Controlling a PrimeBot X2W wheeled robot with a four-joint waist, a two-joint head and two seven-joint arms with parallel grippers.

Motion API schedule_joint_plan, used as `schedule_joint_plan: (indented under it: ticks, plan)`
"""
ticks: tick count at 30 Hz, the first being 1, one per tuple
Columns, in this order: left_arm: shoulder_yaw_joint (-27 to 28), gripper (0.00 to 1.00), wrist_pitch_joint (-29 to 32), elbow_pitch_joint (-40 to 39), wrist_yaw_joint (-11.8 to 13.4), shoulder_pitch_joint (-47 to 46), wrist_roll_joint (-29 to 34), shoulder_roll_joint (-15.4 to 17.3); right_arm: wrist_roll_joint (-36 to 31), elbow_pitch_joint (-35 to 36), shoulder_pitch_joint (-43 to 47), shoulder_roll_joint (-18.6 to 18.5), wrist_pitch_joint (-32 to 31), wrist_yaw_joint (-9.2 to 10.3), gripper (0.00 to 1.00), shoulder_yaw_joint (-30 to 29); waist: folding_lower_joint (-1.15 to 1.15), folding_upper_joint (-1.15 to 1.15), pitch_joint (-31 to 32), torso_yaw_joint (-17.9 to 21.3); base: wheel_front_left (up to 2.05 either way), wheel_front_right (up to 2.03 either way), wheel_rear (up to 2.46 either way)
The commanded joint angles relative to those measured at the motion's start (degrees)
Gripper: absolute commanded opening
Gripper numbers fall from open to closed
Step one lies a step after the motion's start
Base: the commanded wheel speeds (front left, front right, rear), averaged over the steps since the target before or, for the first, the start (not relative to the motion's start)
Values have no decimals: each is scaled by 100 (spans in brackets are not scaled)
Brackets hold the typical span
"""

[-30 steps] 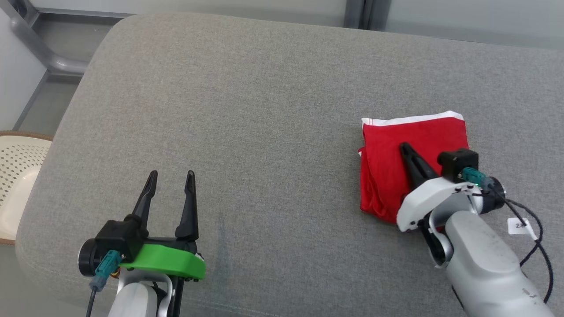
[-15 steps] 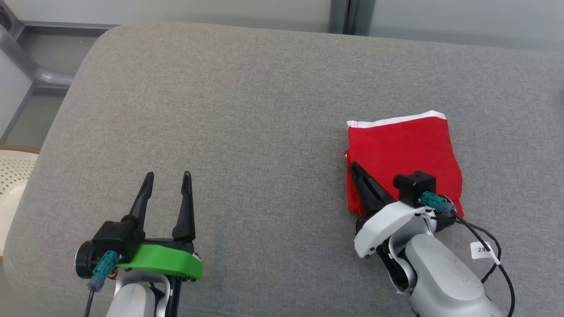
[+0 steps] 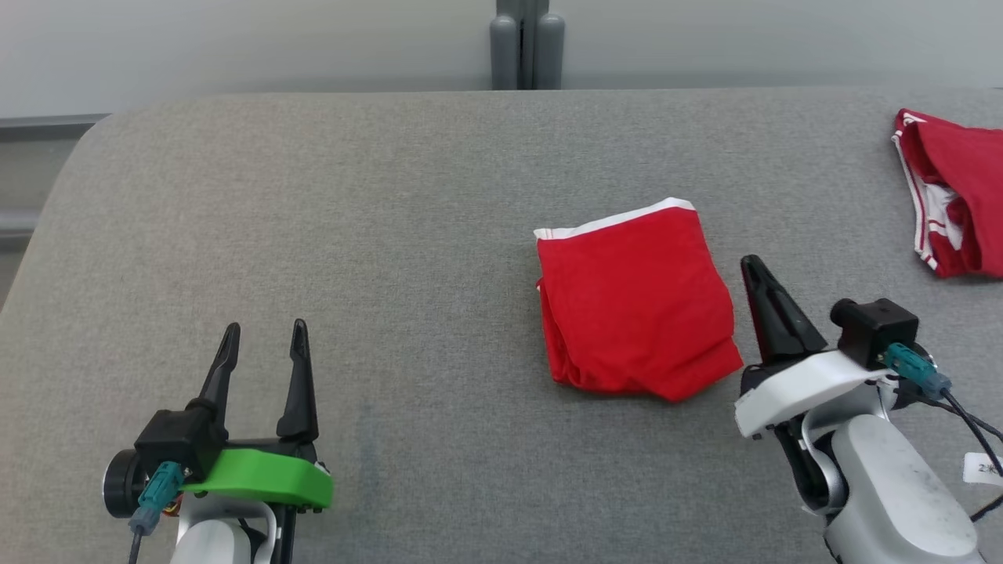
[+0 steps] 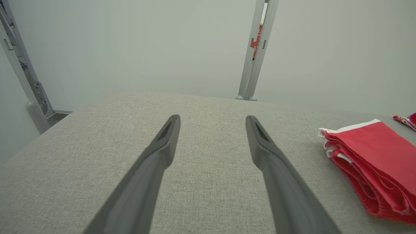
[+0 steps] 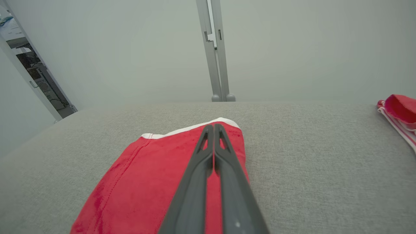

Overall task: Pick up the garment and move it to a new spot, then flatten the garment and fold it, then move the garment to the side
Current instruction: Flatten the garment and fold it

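Observation:
The garment point(image 3: 635, 305) is red with a white band along its far edge and lies folded in a rough square on the grey cushion point(image 3: 392, 196). My right gripper point(image 3: 751, 262) is shut and empty, its tip just off the garment's right edge. The right wrist view has those shut fingers point(image 5: 213, 126) reaching over the right side of the garment point(image 5: 146, 182). My left gripper point(image 3: 265, 329) stands open and empty at the lower left, well clear of the cloth. Seen from the left wrist, the open fingers point(image 4: 211, 118) point across bare cushion, with the garment point(image 4: 373, 156) off to the right.
Another red garment with white stripes point(image 3: 960, 196) lies folded at the cushion's far right edge. A grey post point(image 3: 521, 47) rises behind the cushion against a pale wall. The cushion's rounded corner falls away at the left.
The head camera has swung right, bringing the second red garment into view. My right gripper, still shut, has come off the folded garment and now sits beside its right edge. The left gripper has stayed put.

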State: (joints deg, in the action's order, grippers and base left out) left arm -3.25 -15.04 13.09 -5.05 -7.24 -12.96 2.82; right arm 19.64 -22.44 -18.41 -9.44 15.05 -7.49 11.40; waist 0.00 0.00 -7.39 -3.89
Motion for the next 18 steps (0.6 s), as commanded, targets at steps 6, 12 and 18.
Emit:
schedule_joint_plan:
  ticks: [6, 12, 18]
  plan:
    - [240, 100, -14, 15, -53, 164, 135, 17, -141, 461, 525, -181, 15, 2, 69, -488, 0, 0, 314, 502, 0, 0, 0]
    - [434, 100, -14, 14, -97, 289, 216, 18, -194, 864, 972, -101, 15, 2, 100, -788, 0, 0, 432, 645, 0, 0, 0]
    - [512, 100, -14, 16, -127, 411, 311, 18, -304, 1176, 1313, -58, 15, 2, 100, -807, 0, 0, 521, 715, 0, 0, 0]
